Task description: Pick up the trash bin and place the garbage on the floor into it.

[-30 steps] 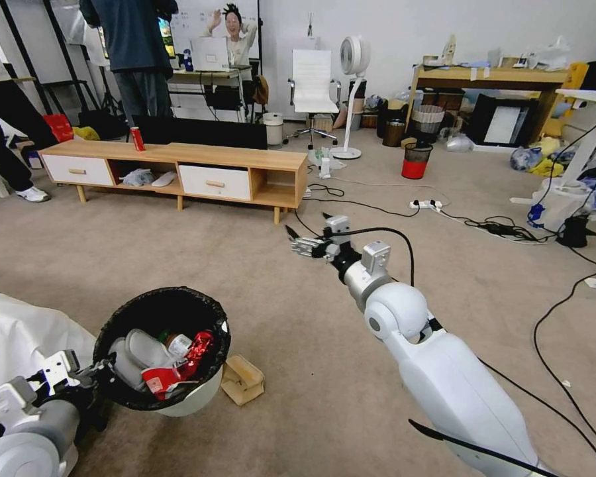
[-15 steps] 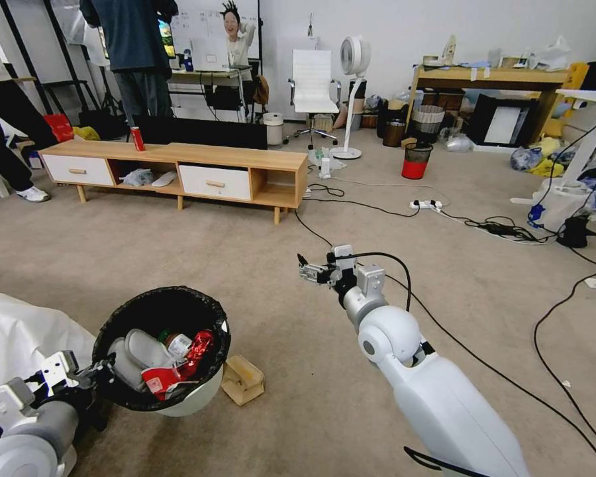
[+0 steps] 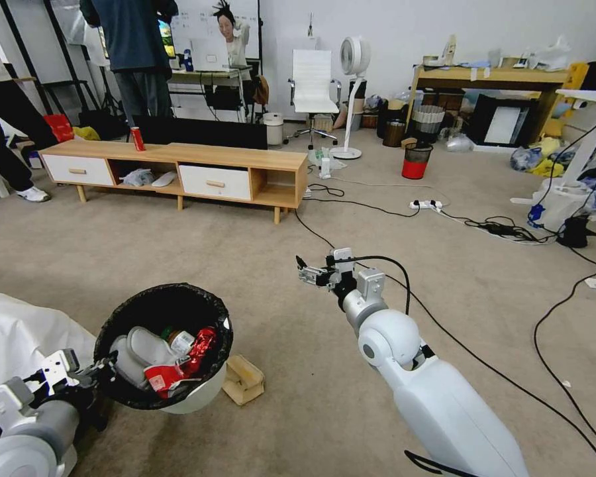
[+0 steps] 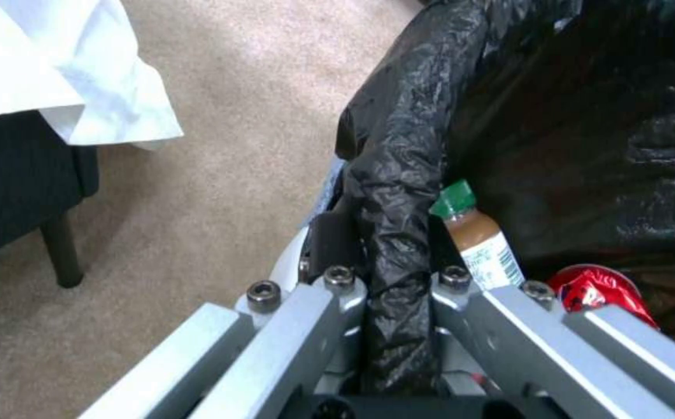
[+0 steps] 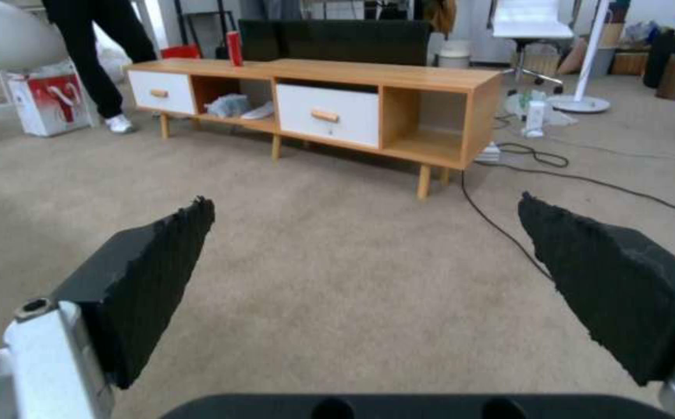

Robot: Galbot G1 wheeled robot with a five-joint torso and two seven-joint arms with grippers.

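Observation:
The trash bin (image 3: 195, 397), pale white with a black bag over its rim, hangs low at my left, tilted toward me. My left gripper (image 3: 102, 372) is shut on its near rim; the left wrist view shows the fingers (image 4: 314, 326) clamping the bag-covered rim (image 4: 395, 244). Garbage lies inside: a green-capped bottle (image 4: 477, 238), a red wrapper (image 4: 597, 288), a red-and-white cup (image 3: 160, 377) and pale tissues (image 3: 142, 344). A tan box-shaped piece (image 3: 243, 379) rests on the floor (image 3: 179, 258) beside the bin. My right gripper (image 3: 309, 272) hovers open over bare carpet, its pads (image 5: 159, 273) wide apart.
A low wooden cabinet (image 3: 179, 169) with a red can (image 3: 137, 139) stands ahead. Black cables (image 3: 470, 222) cross the carpet at right, one passing under my right arm. A red-bottomed mesh bin (image 3: 416, 161) stands far back. White cloth (image 3: 20, 331) lies at my left.
My right arm has dropped lower, then nearly stopped. The bin and left gripper have barely moved.

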